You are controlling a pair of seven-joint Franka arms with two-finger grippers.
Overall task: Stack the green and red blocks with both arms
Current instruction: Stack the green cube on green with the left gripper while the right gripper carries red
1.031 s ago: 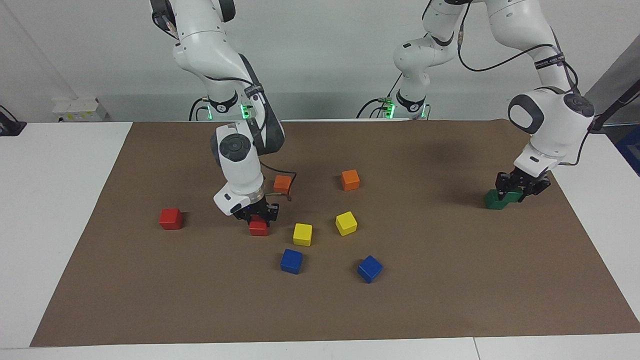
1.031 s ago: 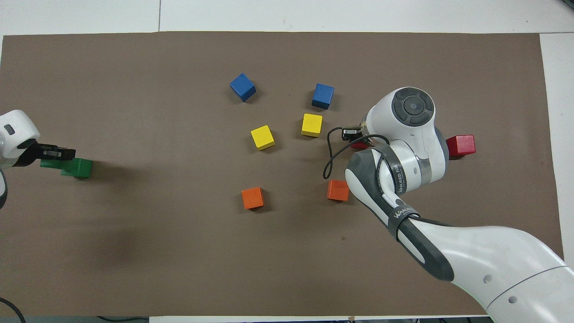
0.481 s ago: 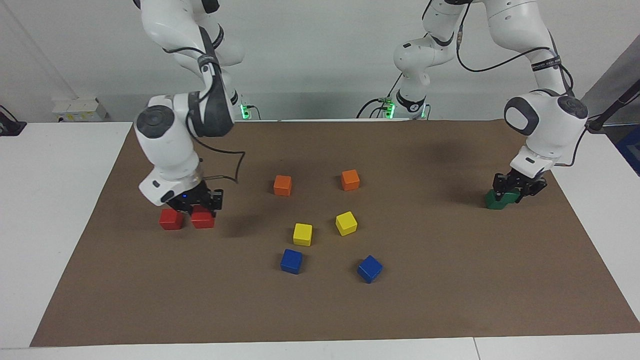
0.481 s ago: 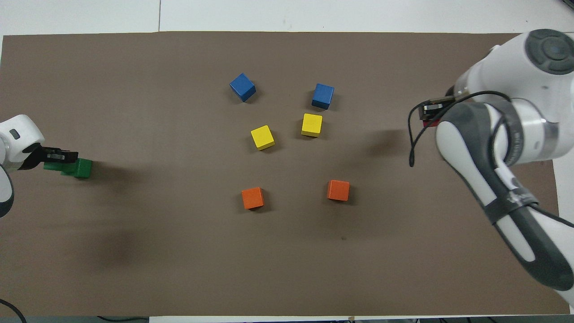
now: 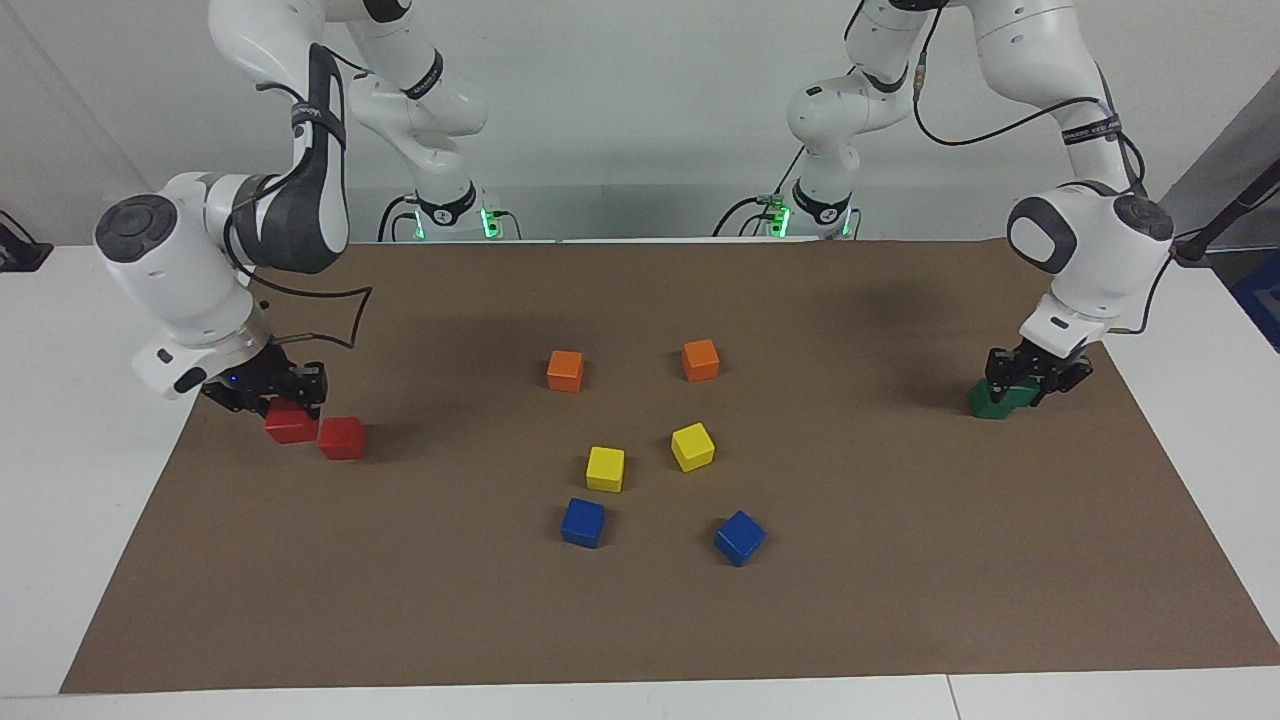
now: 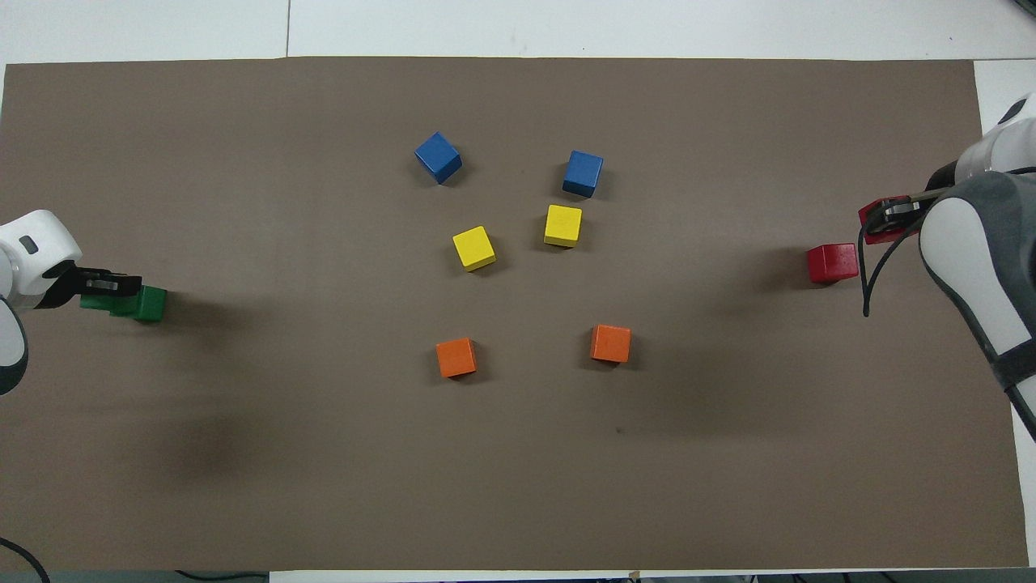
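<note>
**Both grippers closed on blocks at the two ends of the mat**

We see a white table [image 5: 60, 420] covered by a brown mat [image 5: 640, 620], with the two white arms reaching to its ends. The right arm [image 5: 230, 230] bends down toward its own end of the table, and the left arm [image 5: 1090, 240] does the same at the other end.

The right gripper [image 5: 268, 392] is pinched on a red block [image 5: 291, 424], carried well above the mat and the second red block [image 5: 342, 438], which rests on the mat. In the overhead view the held red block [image 6: 878, 219] sits closer to the mat's edge than the resting one [image 6: 832, 263].

The left gripper [image 5: 1035, 372] is clamped on a green block [image 5: 1018, 391] that overlaps a second green block [image 5: 988, 402] lying on the mat; we cannot tell whether they touch.

In the middle of the mat lie two orange cubes [image 5: 565, 371], nearest the robots, then two yellow cubes [image 5: 605, 469], then two blue cubes [image 5: 583, 522], farthest from the robots.
</note>
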